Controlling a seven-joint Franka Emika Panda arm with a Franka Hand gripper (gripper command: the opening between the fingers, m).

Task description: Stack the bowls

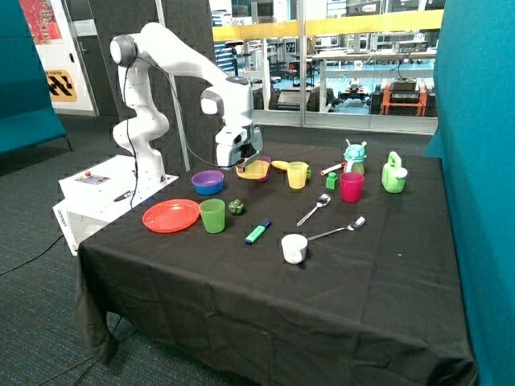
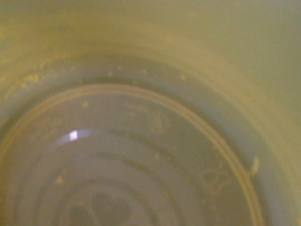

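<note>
The black-draped surface (image 1: 338, 297) fills the lower and middle part of the outside view. The white arm (image 1: 173, 60) arches from the upper left of the frame down to the end effector (image 1: 244, 166), which sits at the near rim of the yellow bowl (image 1: 255, 170), just above centre frame. That bowl rides a little above the cloth with a purple bowl (image 1: 265, 162) showing at its far edge; whether the two are nested cannot be told. Whether the end effector is clenched on the rim or released cannot be told either. The wrist view is filled by the yellow bowl's inside (image 2: 155, 155), with ringed ridges on its floor.

The blue bowl (image 1: 208, 182) stands apart on the cloth, left of the yellow one, so the stack is not complete. Lower left lies the red-orange plate (image 1: 170, 215), with a green cup (image 1: 212, 215) just beside it. A white cup (image 1: 294, 248) stands upright near centre, a spoon and a fork beyond it. A yellow cup (image 1: 297, 174) and a pink cup (image 1: 351, 186) stand toward the right, near a green watering can (image 1: 393, 173). A green marker (image 1: 257, 232) lies by the white cup.
</note>
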